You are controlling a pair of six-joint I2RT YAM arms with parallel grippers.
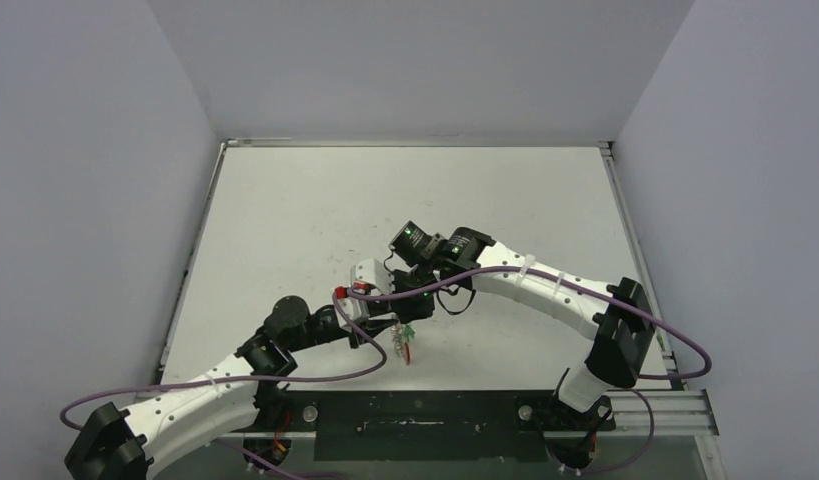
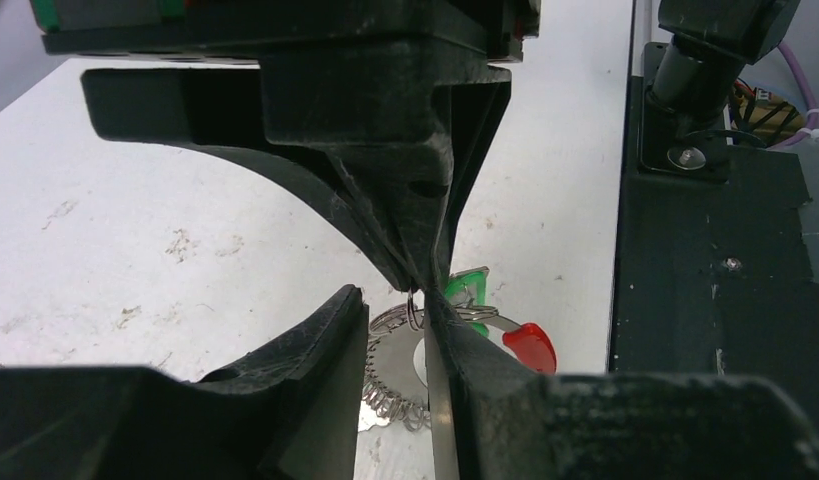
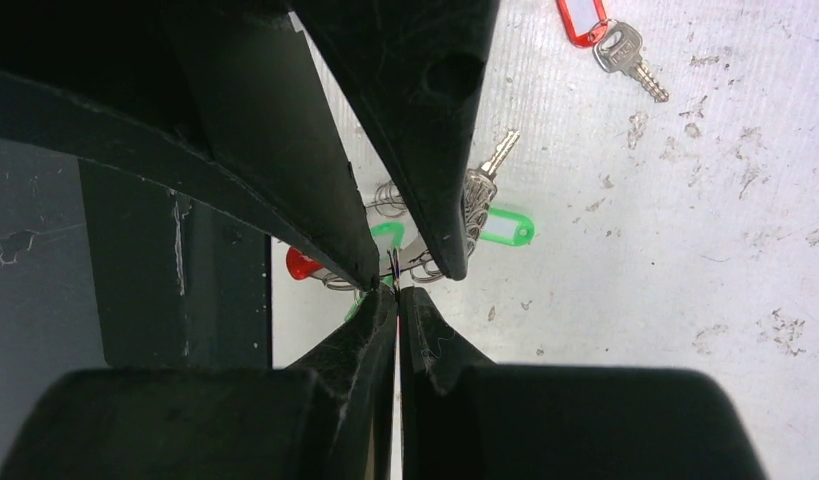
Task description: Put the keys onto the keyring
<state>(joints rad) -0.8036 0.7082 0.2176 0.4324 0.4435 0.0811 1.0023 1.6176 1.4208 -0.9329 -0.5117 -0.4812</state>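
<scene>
The keyring (image 2: 395,375), with its fringe of silvery loops and red arc end (image 2: 530,345), hangs just below both grippers, which meet tip to tip near the table's front middle (image 1: 406,345). My right gripper (image 3: 397,290) is shut on one thin wire loop of the keyring. It enters the left wrist view from above (image 2: 425,285). My left gripper (image 2: 397,300) is open, with its fingers either side of that loop. Green‑tagged keys (image 3: 505,228) hang with the ring. A red‑tagged key (image 3: 597,30) lies loose on the table. I cannot tell whether the ring touches the table.
The black mounting plate (image 2: 705,300) with the arm bases runs along the near table edge, close beside the keyring. The white tabletop (image 1: 405,200) is scuffed, and grey walls enclose it on three sides.
</scene>
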